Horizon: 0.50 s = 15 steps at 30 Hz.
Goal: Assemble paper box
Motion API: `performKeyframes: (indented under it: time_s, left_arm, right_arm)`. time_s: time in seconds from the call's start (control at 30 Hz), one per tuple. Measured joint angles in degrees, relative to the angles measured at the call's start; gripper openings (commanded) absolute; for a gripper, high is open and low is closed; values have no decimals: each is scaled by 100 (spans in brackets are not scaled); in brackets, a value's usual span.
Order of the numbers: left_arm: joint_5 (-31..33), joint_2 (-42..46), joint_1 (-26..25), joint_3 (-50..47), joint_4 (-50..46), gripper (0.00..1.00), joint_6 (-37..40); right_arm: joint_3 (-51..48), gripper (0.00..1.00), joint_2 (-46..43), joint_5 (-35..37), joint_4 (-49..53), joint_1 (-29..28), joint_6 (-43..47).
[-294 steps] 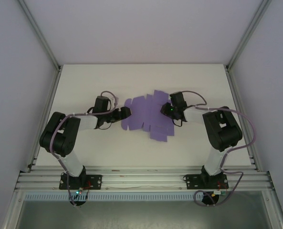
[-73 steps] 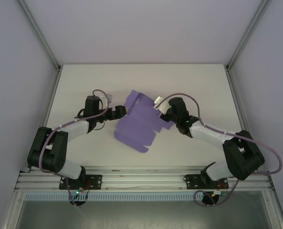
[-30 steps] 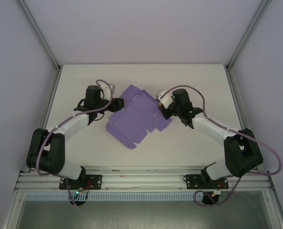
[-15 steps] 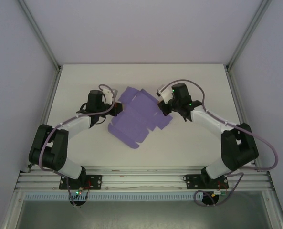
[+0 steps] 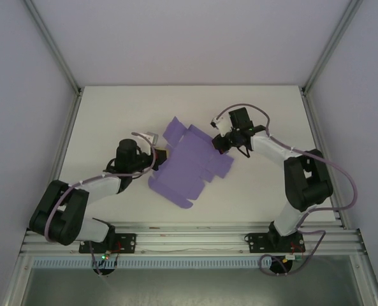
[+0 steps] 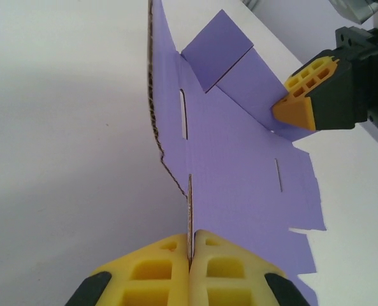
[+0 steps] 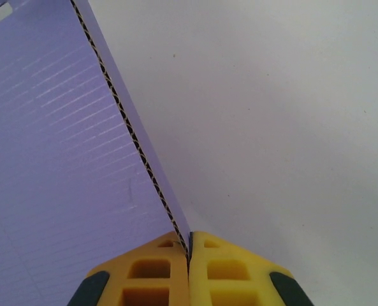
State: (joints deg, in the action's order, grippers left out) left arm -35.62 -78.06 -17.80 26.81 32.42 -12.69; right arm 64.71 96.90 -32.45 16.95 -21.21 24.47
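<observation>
Top view: paper box (image 5: 190,162) mid-frame, an unfolded purple die-cut sheet, skewed on the diagonal over the white table (image 5: 265,191).

Left gripper (image 5: 158,155) clamped tight on the sheet's left edge. Confirmed from the left wrist: corrugated edge pinched between yellow pads (image 6: 150,271) at bottom centre. Right gripper (image 5: 222,141) clenched on the upper right edge. Right wrist shows the same, card edge running from the top left of the frame down into the closed fingers.

Free edges: upper left flap, lower left corner and right-hand tabs, none touching an arm.

Open room: bare table across the whole upper part of the frame, at lower right and at far left. Metal frame posts (image 5: 322,57) along both sides, well apart from the sheet.

Hard to tell: whether the sheet lies flat or hangs lifted, and whether the lower corner touches the table. Underside hidden.

Left wrist: two narrow slots (image 6: 183,115) visible, bottom of the sheet cut off behind the pads. Right wrist: sheet cropped at the left and top borders, only ribbed surface and one edge readable.
</observation>
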Motion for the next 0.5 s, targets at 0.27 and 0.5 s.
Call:
performKeyframes:
  time_s: [0.27,0.5]
  left_arm:
    - [1880,-92,-931,846,-1392,0,953]
    - [3147,-748,-1600,1473,-2249,7,1694]
  right_arm:
    - [-160,0,-166,684,-11,-177,378]
    - [-369,0,-605,1386,-136,-481,584]
